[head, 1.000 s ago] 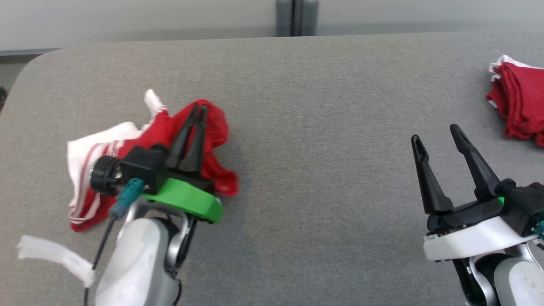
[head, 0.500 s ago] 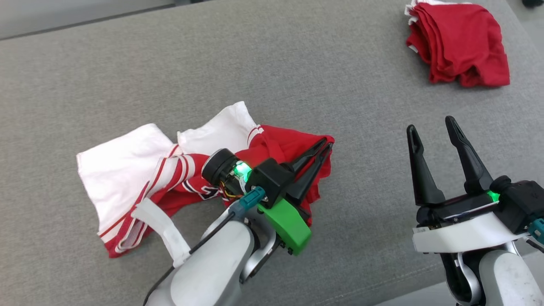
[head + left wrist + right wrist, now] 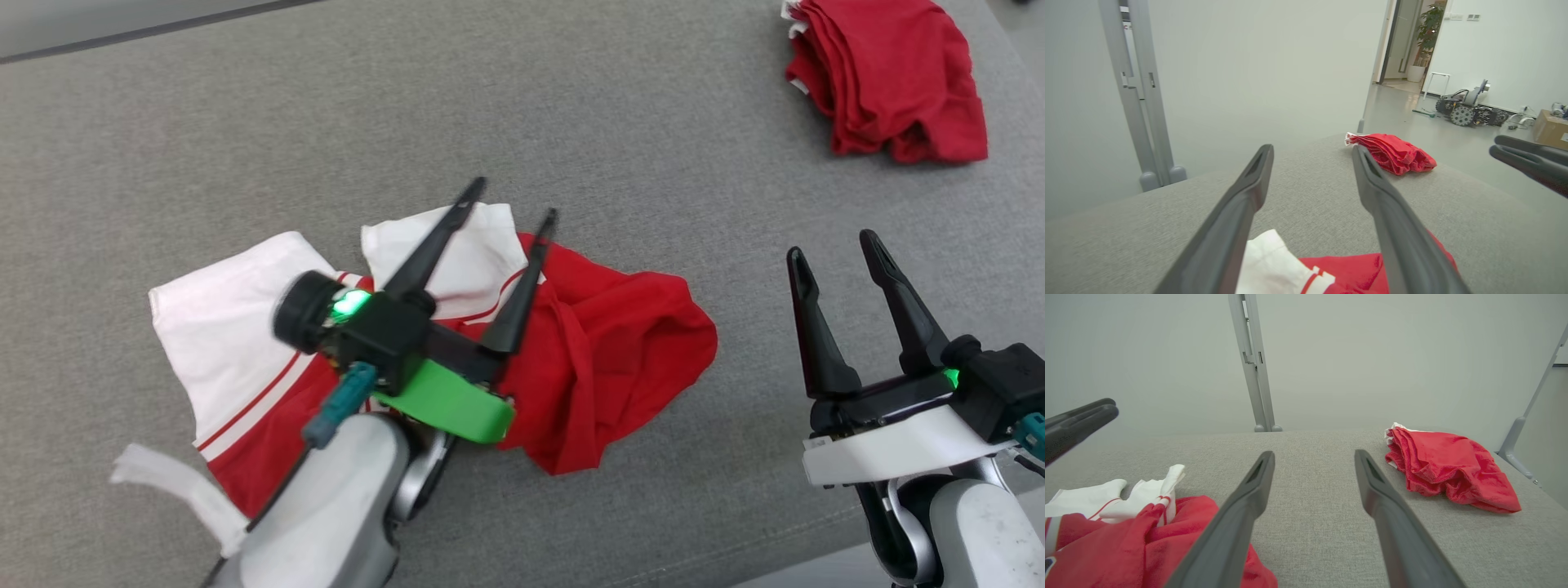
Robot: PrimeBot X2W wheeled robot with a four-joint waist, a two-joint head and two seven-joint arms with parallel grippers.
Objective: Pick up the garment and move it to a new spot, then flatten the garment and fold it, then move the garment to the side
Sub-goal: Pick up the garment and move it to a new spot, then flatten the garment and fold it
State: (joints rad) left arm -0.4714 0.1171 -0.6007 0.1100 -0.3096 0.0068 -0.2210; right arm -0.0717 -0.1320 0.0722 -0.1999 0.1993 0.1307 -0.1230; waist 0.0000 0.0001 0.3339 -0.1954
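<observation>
Having just opened, the left gripper (image 3: 514, 198) is hovering empty over the garment (image 3: 620, 359), which is lying crumpled across the middle of the surface, its red end reaching toward the right gripper (image 3: 833, 247) (open too, empty).

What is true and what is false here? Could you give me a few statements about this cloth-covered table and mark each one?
1. The left gripper is open over the red-and-white garment. True.
2. The right gripper is clamped on that garment. False: it is open, holds nothing and hangs over bare table.
3. A second red pile lies near the table's far right corner. True.
4. The garment is neatly folded. False: it lies crumpled.
</observation>
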